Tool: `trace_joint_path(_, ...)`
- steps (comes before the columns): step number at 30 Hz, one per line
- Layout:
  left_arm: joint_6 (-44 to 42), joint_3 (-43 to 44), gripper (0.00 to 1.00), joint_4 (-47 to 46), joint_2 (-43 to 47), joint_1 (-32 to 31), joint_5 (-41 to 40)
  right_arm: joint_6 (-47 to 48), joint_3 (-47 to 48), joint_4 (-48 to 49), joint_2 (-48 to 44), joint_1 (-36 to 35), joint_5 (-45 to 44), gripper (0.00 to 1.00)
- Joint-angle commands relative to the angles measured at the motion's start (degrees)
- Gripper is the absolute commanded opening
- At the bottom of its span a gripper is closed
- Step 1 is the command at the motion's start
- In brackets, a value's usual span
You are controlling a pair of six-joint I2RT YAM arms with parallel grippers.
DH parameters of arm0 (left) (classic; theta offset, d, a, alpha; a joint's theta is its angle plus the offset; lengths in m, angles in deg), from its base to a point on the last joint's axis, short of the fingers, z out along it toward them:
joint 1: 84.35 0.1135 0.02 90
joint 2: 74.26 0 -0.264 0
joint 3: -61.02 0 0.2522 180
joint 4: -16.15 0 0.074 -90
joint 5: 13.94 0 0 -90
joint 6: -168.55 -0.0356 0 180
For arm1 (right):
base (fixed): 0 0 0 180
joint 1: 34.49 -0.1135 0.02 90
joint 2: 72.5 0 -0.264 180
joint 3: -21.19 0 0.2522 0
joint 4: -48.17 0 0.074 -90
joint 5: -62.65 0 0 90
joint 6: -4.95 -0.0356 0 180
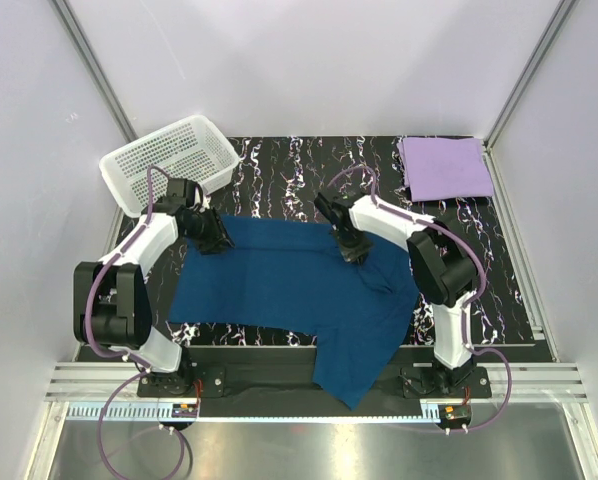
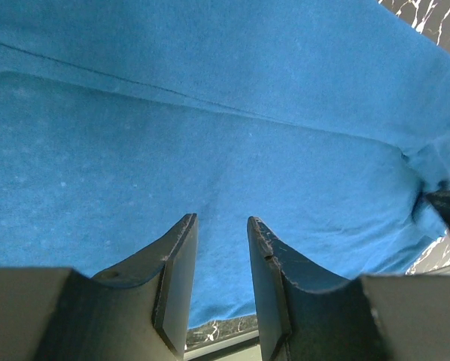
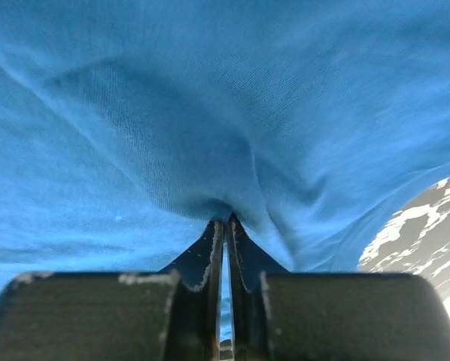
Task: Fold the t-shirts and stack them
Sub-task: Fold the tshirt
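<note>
The blue t-shirt (image 1: 279, 280) lies mid-bench, overhanging the near edge. The right gripper (image 3: 225, 219) pinches it well in from its far edge, jaws clamped on cloth. The left gripper (image 2: 221, 222), jaws narrowly parted, sits over its far-left corner.

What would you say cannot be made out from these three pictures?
Top view: fingertips of the right end effector, hidden under its own wrist.
Left wrist view: whether the open left end effector touches the blue t-shirt; no depth cue.
Right wrist view: which part of the shirt is pinched; cloth fills most of the frame.
Top view: inner layers of the folded lavender t-shirt, covered by its top layer.
</note>
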Motion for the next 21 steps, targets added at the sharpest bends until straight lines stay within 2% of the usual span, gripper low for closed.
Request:
trace_joint_path(1,-0.86,-0.57,0.38,-1.67,2.31,0.02,2.33,3.78,4.78,-0.02,-0.74,2.4,2.04,0.08)
trace_joint_path(5,-1.03,-1.45,0.38,-1.58,3.71,0.02,2.77,4.13,5.75,0.33,-0.21,5.47,3.27,0.04)
trace_joint_path(10,-1.21,-2.24,0.39,-1.84,4.6,0.02,3.38,5.71,5.58,0.95,-0.39,8.82,4.94,0.06)
trace_joint_path(12,-1.21,-2.16,0.39,-1.93,4.51,0.02,3.56,5.98,6.45,1.12,0.05,10.23,5.47,0.12)
trace_joint_path(18,-1.56,-2.07,0.39,-1.41,4.6,0.02,3.65,5.72,11.72,1.39,4.18,12.51,3.28,0.19)
trace_joint_path(21,-1.82,-2.16,0.39,-1.14,5.21,0.02,3.56,4.05,16.38,-1.5,6.81,13.74,-1.46,0.3)
